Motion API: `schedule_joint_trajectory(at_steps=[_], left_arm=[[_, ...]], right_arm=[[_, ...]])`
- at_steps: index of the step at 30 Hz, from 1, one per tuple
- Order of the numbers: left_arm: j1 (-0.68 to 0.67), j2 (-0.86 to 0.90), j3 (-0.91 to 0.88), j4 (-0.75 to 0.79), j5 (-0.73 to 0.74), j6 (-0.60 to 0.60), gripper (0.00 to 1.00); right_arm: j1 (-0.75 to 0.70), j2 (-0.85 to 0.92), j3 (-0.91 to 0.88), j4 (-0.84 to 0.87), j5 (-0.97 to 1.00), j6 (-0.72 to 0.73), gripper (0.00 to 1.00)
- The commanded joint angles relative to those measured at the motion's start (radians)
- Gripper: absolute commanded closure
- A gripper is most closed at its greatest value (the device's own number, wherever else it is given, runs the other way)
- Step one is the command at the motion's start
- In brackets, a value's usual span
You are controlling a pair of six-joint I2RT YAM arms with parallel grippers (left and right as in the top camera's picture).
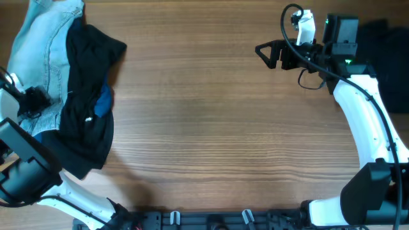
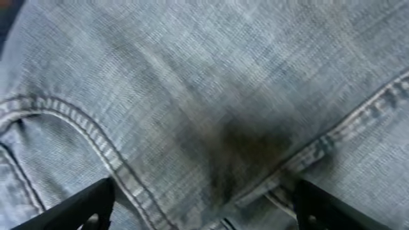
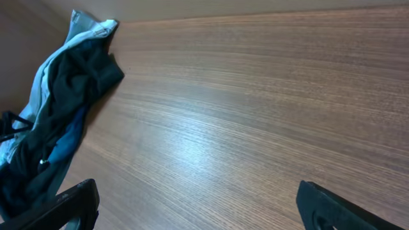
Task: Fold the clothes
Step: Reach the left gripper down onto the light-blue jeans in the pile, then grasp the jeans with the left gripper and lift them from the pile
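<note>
The clothes lie in a heap at the table's left edge. Pale-blue denim shorts (image 1: 38,45) are at the back, a black garment (image 1: 86,115) lies under them, and a royal-blue piece (image 1: 102,102) peeks out. My left gripper (image 1: 32,102) is down on the denim. In the left wrist view the denim (image 2: 192,96) with its stitched seams fills the frame, and the gripper (image 2: 204,214) stands open with the cloth lying between its fingers (image 2: 83,207). My right gripper (image 1: 263,54) hovers open over bare wood at the back right, holding nothing (image 3: 204,211). The heap (image 3: 57,115) is far to its left.
A dark shape (image 1: 390,57) lies at the far right edge behind the right arm. Bare wooden tabletop (image 1: 217,121) stretches between the heap and the right arm. The arm bases stand along the front edge.
</note>
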Motion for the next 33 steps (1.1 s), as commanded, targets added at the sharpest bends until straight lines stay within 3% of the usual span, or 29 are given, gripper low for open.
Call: schedule_joint_trajectory(at_steps=[1,10,13,16,22,30,33], left_arm=[[0.002,0.021,0.013,0.016,-0.041,0.014,0.14],[0.002,0.067,0.013,0.02,-0.039,0.015,0.18],[0.002,0.068,0.013,0.028,-0.038,0.014,0.35],[-0.003,0.064,0.016,0.042,-0.027,0.013,0.68],[-0.032,0.014,0.041,0.037,-0.027,0.004,0.96],[-0.089,-0.213,0.171,-0.098,-0.012,-0.179,0.96],[-0.134,-0.354,0.213,-0.109,0.028,-0.179,0.96]], right_arm=[[0.005,0.015,0.023,0.01,0.015,-0.018,0.0],[0.005,0.015,0.023,0.038,0.018,-0.017,0.0],[0.005,0.015,0.023,0.052,0.024,-0.017,0.0],[0.005,0.015,0.023,0.072,0.025,-0.013,0.0],[0.005,0.015,0.023,0.134,0.025,0.064,0.0],[0.005,0.015,0.023,0.145,0.013,0.091,0.04],[0.005,0.015,0.023,0.14,0.012,0.091,0.17]])
